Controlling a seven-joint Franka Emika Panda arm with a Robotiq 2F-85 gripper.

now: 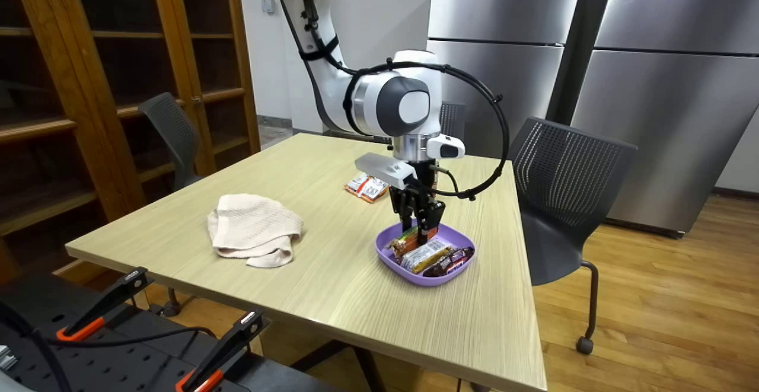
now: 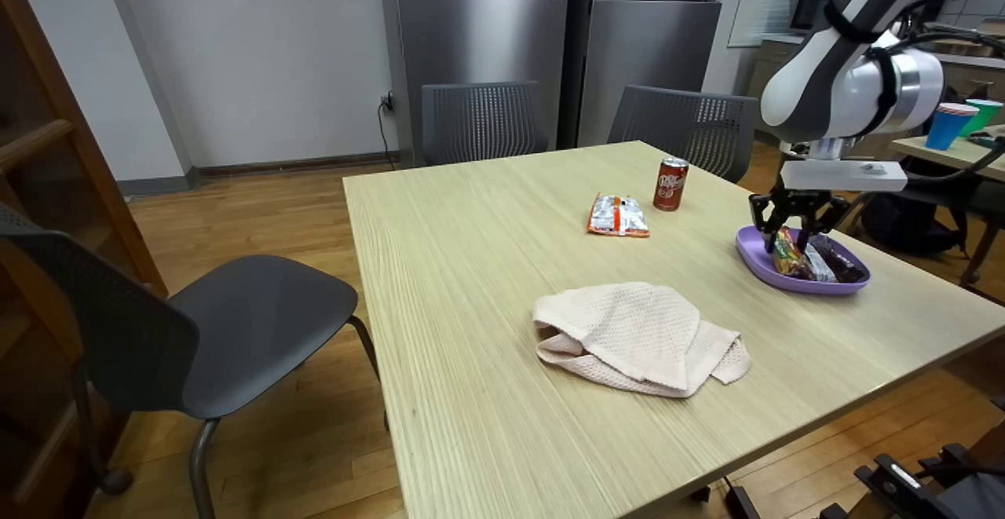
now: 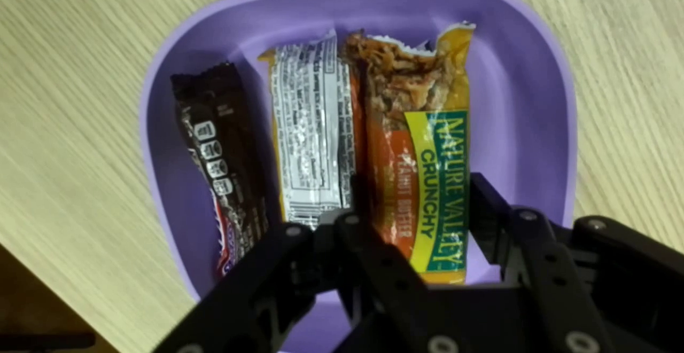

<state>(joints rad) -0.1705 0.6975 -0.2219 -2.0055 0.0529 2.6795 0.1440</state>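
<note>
Gripper [image 3: 419, 187] is straddling the granola bar [image 3: 419, 150] in the tray [image 3: 534, 128], right of wrist-view centre, jaws partway apart, hold indeterminable, the step apparently being grasp or release and next requiring vertical lift.

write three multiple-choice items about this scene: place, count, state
1. Where is the peanut butter bar?
A) on a chair
B) between the jaws
C) under the cloth

2. How many bars lie in the purple tray?
A) three
B) five
C) one

3. The soda can is:
A) crushed
B) tipped over
C) upright

1 B: the jaws straddle it in the wrist view.
2 A: a brown bar and a silver bar join it there.
3 C: it stands straight in an exterior view.
</note>
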